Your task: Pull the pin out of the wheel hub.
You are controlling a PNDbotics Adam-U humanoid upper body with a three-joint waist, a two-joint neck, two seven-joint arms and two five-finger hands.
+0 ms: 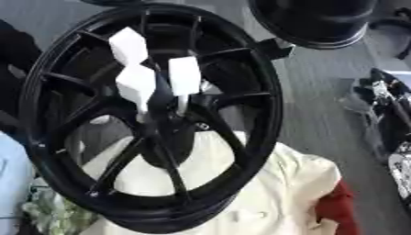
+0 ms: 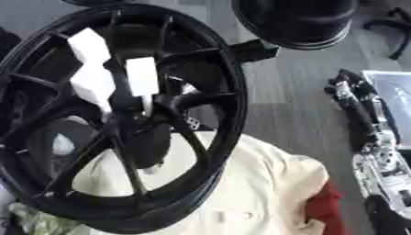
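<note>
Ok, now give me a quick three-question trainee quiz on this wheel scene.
1. True or false: the big spoked wheel rim is silver.
2. What colour are the three blocky pieces sitting near the rim's hub? A red, B white, C green.
3. Fill in: behind the rim's lower half lies a ___ cloth, with a red cloth at its right.

Key: 1 false, the rim is black; 2 B; 3 cream.
</note>
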